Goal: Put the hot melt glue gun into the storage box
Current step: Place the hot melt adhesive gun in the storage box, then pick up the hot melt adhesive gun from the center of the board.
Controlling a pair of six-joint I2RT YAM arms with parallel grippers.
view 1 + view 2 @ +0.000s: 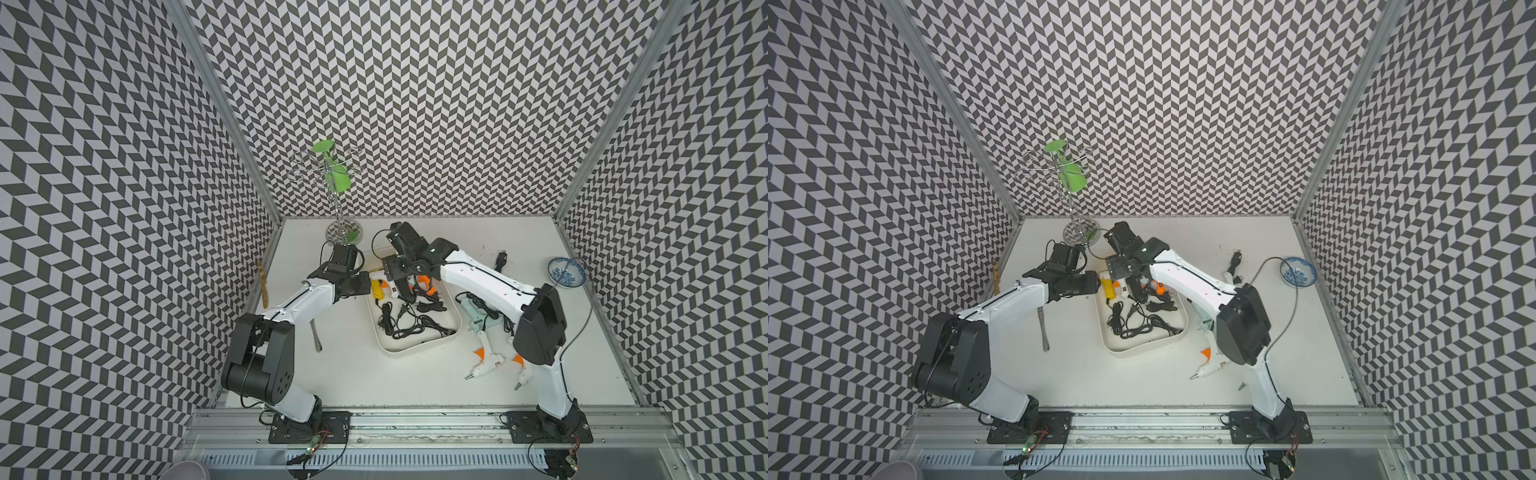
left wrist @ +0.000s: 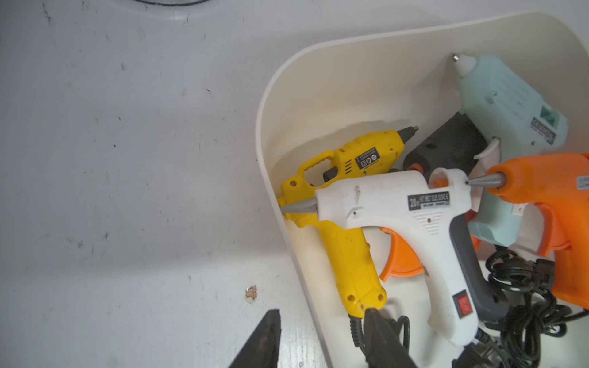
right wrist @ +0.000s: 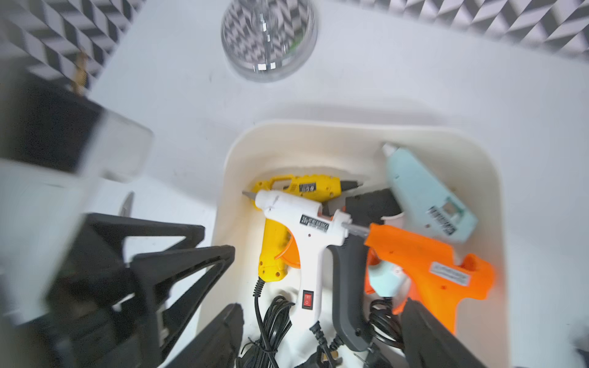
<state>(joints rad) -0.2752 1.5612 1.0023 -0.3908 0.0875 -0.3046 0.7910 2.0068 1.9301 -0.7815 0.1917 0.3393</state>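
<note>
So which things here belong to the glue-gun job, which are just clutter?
Job: cream-white shallow plastic storage box; yellow plastic glue gun inside it; white orange-triggered glue guns on the table.
Clutter: blue-patterned round bowl; chrome wire rack; metal utensil.

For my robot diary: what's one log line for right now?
left end effector: open, at box edge | right end effector: open, over box | orange glue gun: in box | white glue gun: on table

Both top views look down from high on the whole table (image 1: 415,382). Each wrist view looks from near into the box (image 2: 334,89), sharing its far end.
</note>
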